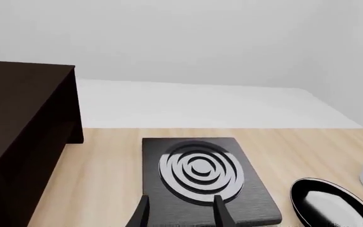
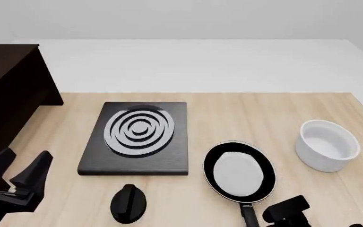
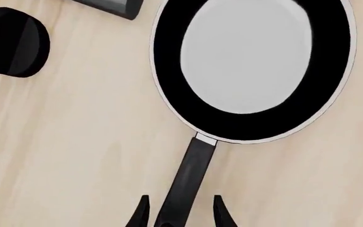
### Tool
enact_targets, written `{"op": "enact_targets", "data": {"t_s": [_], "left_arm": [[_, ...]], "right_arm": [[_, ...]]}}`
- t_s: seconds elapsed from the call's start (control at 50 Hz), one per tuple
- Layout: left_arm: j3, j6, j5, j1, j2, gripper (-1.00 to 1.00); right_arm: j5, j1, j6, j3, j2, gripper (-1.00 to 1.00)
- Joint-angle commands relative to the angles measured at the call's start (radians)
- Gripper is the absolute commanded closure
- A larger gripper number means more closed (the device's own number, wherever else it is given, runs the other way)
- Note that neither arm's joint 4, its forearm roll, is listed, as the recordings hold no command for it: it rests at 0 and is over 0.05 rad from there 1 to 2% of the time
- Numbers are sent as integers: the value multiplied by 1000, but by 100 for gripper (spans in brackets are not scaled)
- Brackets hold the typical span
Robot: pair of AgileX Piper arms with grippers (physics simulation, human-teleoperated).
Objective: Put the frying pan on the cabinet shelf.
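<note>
On table: frying pan [image 2: 239,171] empty | white bowl [image 2: 326,144] empty

My table [image 2: 232,106] is light wood. On it I see the black hob [image 2: 137,138] left of centre, a black knob [image 2: 128,203] just in front of it, the frying pan [image 2: 239,171], a white bowl [image 2: 327,144] to the right, and the dark cabinet [image 2: 8,90] at far left.
</note>
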Motion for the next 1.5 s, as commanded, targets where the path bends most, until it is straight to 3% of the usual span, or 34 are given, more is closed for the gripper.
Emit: {"op": "enact_targets", "data": {"t_s": [0.02, 0.22, 0.34, 0.36, 0.4, 0.44, 0.5, 0.54, 0.64, 0.76, 0.82, 0.86, 0.92, 1.0, 1.24, 1.5], "left_arm": [[4, 6, -3, -5, 2, -100], [5, 10, -5, -11, 7, -100], [12, 10, -8, -8, 5, -100], [14, 10, -10, -8, 6, -100], [11, 12, -9, -6, 8, -100], [10, 17, -13, -1, 17, -100], [7, 13, -7, -3, 13, -100], [11, 16, -9, -4, 12, -100], [11, 15, -11, -4, 15, -100], [12, 16, -12, -6, 15, -100], [17, 16, -18, -7, 17, -100], [16, 16, -16, -9, 16, -100], [11, 16, -5, -8, 10, -100], [17, 17, -10, -8, 11, -100], [15, 2, -8, -11, 13, -100], [-15, -51, 29, -15, 3, -100]], "right_arm": [[-73, 22, 32, 44, 37, -100], [-122, 36, 56, 70, 62, -100], [-79, 15, 34, 44, 22, -100], [-71, 15, 48, 44, 8, 100], [-67, 18, 68, 46, -16, 100], [-39, -23, 20, 28, -42, 100], [-34, -12, 31, 30, -46, 100], [-30, -38, -1, 29, -52, 100], [-6, -53, -19, 23, -76, 100], [73, -107, -71, -11, -146, 100], [97, -124, -80, -21, -173, 100], [129, -126, -32, -29, -221, 100], [151, -162, -104, -48, -242, 100], [197, -190, -115, -94, -297, 100], [221, -234, -212, -196, -323, 100], [189, -243, -251, -245, -314, 100]]}}
